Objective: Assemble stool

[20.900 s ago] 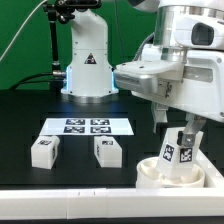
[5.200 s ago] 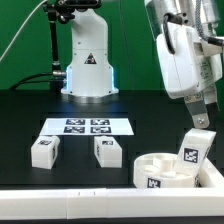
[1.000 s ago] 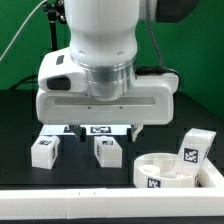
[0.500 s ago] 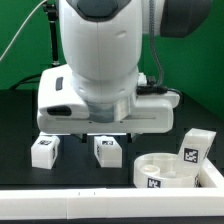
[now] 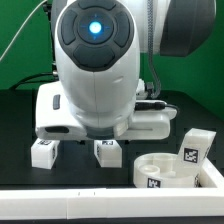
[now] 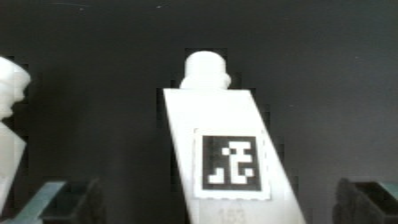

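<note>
The round white seat [image 5: 160,172] sits at the front on the exterior view's right, with one tagged leg [image 5: 193,148] standing in it at its far side. Two loose legs lie on the black table: one [image 5: 42,152] on the exterior view's left, one [image 5: 108,152] in the middle. In the wrist view my gripper [image 6: 210,205] is open, with a dark finger [image 6: 50,200] on either side of a tagged leg [image 6: 222,150] that lies lengthwise between them, not gripped. Another white part [image 6: 13,120] shows at the edge. In the exterior view the arm's body hides the fingers.
The arm's wrist and hand [image 5: 95,70] fill the middle of the exterior view and hide the marker board behind them. A long white rail [image 5: 60,206] runs along the table's front edge. A green backdrop stands behind.
The arm has swung from above the seat to over the two loose legs and has come lower and nearer the camera. It now covers the marker board. The loose legs have not moved, but the seat and the leg in it have turned.
</note>
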Tool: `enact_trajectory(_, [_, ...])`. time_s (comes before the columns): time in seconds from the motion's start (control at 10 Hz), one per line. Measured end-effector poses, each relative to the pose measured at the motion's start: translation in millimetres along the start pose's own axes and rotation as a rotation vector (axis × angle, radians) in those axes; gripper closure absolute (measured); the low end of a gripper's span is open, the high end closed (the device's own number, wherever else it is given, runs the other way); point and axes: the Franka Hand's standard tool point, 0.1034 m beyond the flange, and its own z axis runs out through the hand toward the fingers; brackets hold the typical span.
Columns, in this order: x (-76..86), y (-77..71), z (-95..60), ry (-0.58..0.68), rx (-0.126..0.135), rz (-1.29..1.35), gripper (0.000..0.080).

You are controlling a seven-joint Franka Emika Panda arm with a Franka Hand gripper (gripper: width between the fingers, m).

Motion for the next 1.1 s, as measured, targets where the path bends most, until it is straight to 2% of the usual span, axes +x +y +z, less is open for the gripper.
enact_trajectory(0.5, [10.6, 0.2, 14.8, 0.024, -0.004, 0.003, 0.0151])
enact_trajectory(0.8, [19.6, -0.6, 17.4, 0.067, -0.009, 0.002, 0.0151])
enact_trajectory(1.1, [18.8, -0.3, 19.7, 0.064, -0.008, 0.006, 0.0151])
